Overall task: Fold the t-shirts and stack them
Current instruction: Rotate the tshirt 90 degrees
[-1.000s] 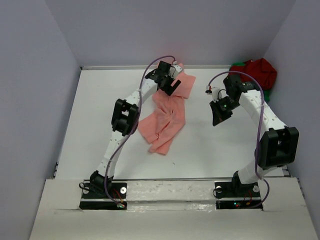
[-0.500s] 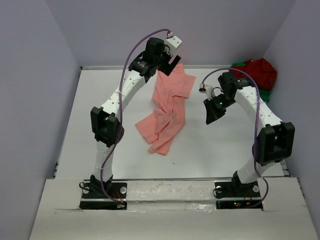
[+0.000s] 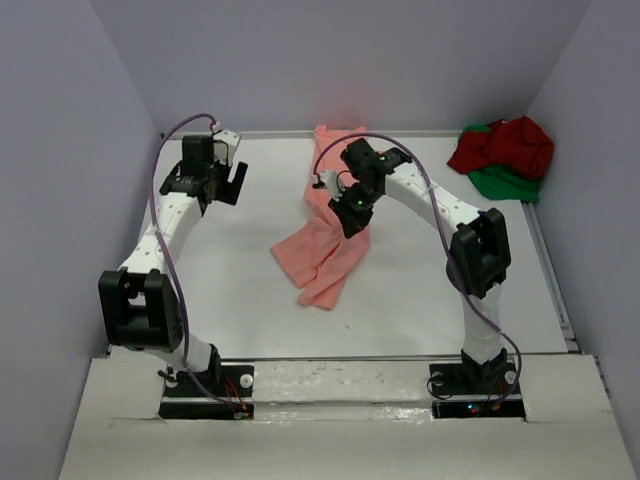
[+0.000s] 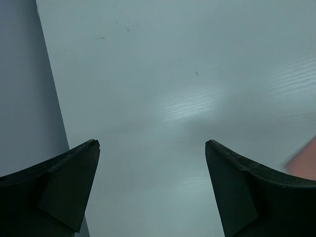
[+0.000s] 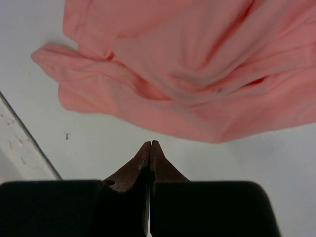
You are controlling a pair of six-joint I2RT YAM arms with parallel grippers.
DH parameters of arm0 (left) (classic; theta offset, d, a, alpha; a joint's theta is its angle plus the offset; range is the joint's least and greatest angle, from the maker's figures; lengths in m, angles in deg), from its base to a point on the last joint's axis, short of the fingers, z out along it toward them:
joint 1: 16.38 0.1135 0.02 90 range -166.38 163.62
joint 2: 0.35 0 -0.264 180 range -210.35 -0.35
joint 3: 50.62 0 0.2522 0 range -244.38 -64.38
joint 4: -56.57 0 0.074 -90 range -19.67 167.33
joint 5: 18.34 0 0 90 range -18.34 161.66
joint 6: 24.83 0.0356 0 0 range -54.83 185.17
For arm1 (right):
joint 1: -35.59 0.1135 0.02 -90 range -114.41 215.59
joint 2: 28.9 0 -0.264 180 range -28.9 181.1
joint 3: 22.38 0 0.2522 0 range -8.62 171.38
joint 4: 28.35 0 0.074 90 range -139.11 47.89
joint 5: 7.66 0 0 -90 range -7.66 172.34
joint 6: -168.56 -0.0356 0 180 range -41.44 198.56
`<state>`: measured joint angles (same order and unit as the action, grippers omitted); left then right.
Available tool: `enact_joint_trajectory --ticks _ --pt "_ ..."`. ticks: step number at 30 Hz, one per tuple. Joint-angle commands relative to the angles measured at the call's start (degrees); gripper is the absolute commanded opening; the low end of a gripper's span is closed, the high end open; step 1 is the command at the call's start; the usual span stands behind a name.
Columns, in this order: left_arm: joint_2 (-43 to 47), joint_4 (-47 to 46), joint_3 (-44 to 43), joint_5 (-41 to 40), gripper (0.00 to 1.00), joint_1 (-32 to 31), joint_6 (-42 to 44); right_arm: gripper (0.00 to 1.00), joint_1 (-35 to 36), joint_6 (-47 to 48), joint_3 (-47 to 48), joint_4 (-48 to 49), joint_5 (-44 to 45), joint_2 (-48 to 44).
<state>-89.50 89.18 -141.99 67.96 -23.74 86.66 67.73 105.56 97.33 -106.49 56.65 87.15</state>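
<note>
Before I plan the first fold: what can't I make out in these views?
- green t-shirt: top view, mostly buried under the dark red t-shirt; layout unknown.
- salmon-pink t-shirt: top view, part hidden under the right gripper; right wrist view cuts it off at top and right edges.
- Left wrist view: only a blurred pink corner at the right edge.

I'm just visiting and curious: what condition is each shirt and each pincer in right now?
Salmon-pink shirt: crumpled, unfolded.
Dark red shirt: bunched in the far right corner.
Green shirt: crumpled, partly under the dark red shirt.
Left pincer: open, empty, over bare table.
Right pincer: shut, empty, by the salmon-pink shirt.
</note>
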Motion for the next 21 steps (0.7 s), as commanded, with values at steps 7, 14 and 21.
enact_joint_trajectory --ticks 7,14,21 --pt "14.4 -4.4 11.6 1.6 0.99 10.4 -1.8 0.00 6.1 3.3 12.9 8.0 -0.5 5.7" --pt "18.3 -4.4 14.8 2.2 0.99 13.7 -3.0 0.00 7.9 11.2 11.8 8.0 -2.3 11.4" --pt "20.3 -4.3 16.5 2.6 0.99 15.4 -3.2 0.00 9.7 14.1 15.5 8.7 0.2 16.7"
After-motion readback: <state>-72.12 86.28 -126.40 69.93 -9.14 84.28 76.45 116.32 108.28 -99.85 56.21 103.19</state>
